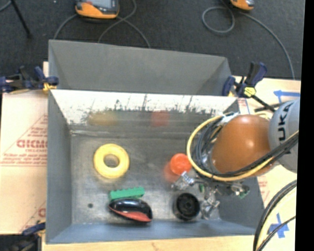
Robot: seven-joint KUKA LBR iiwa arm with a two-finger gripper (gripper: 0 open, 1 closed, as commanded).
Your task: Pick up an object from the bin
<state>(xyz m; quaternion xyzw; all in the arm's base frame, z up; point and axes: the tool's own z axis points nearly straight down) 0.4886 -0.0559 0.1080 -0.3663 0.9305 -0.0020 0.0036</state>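
My gripper (205, 193) is low in the bin's front right part, partly hidden under the arm's orange cover. Just to its left, at the front, lies a black round thing (186, 206) with a hollow middle, touching or almost touching the gripper's metal parts. An orange ball (178, 163) sits right behind and left of the gripper, close against it. I cannot see anything held in the gripper.
A yellow tape roll (111, 161) lies flat at the middle left. A green block (126, 193) rests behind a black and red oval thing (131, 210) near the front wall. The arm and its cables cover the bin's right side.
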